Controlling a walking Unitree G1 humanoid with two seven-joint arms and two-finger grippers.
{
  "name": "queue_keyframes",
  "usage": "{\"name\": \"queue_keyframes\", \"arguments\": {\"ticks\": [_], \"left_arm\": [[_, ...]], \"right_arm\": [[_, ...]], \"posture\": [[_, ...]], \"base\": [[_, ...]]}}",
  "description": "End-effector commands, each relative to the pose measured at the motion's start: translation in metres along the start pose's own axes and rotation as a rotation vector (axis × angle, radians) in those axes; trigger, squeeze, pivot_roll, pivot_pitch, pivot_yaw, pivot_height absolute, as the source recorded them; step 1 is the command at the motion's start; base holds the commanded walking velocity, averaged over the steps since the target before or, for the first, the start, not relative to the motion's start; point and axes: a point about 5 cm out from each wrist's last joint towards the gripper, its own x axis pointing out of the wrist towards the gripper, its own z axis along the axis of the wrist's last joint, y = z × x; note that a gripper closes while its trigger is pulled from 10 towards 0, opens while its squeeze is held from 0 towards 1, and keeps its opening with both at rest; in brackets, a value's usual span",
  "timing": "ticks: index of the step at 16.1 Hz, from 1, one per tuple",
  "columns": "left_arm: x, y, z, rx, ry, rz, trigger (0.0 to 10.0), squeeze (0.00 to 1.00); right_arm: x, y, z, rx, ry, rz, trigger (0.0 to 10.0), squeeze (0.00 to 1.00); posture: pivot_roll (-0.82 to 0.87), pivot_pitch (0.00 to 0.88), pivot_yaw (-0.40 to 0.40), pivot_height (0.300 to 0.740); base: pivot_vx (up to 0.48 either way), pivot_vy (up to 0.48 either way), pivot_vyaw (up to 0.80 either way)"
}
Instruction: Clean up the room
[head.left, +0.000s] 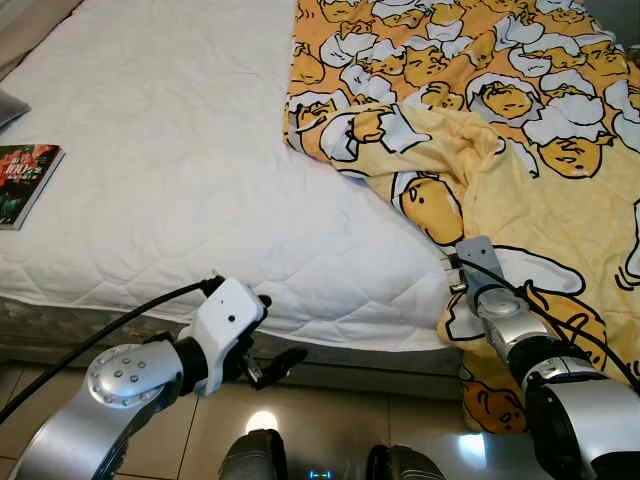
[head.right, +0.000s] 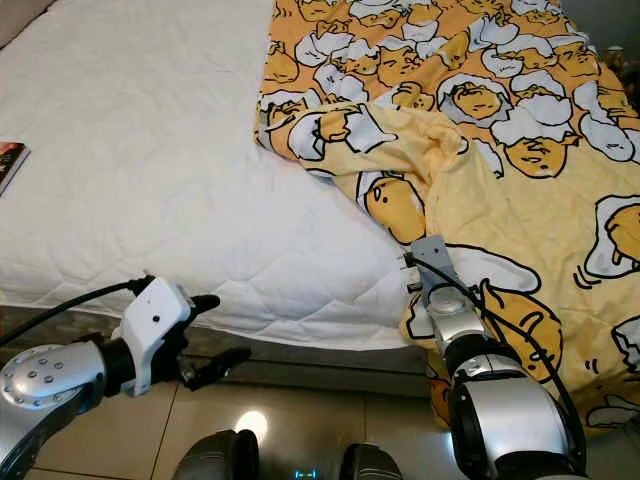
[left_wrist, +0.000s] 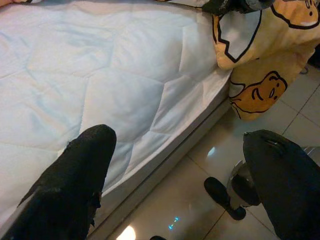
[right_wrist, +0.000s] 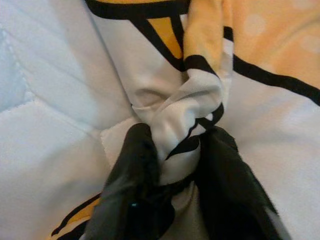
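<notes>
A yellow blanket (head.left: 520, 130) printed with cartoon egg figures covers the right side of the white quilted mattress (head.left: 180, 150) and hangs over its front edge toward the floor. My right gripper (right_wrist: 172, 145) is shut on a bunched fold of the blanket's edge, near the mattress's front right; the cloth is pinched between its black fingers (right_wrist: 132, 170). My left gripper (head.left: 280, 330) is open and holds nothing. It hovers just off the mattress's front edge, above the tiled floor (left_wrist: 190, 190).
A book (head.left: 25, 180) with a dark red cover lies at the mattress's left edge, and a grey pillow corner (head.left: 8, 105) shows beyond it. The bed frame (head.left: 380, 375) runs along the front above glossy tiles (head.left: 330, 420).
</notes>
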Motion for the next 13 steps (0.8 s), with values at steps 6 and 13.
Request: {"name": "queue_keyframes", "arguments": {"ticks": [6, 13], "left_arm": [[0.011, -0.001, -0.003, 0.001, -0.012, -0.005, 10.0, 0.0], [0.022, 0.002, -0.003, 0.014, -0.031, -0.034, 10.0, 0.0]], "right_arm": [[-0.003, 0.001, -0.016, 0.148, -0.016, 0.089, 0.0, 0.0], [-0.039, 0.017, -0.038, 0.1, -0.244, 0.632, 0.0, 0.0]], "posture": [[0.07, 0.109, 0.032, 0.74], [0.01, 0.084, 0.048, 0.74]], "base": [[0.0, 0.0, 0.0], [0.0, 0.0, 0.0]]}}
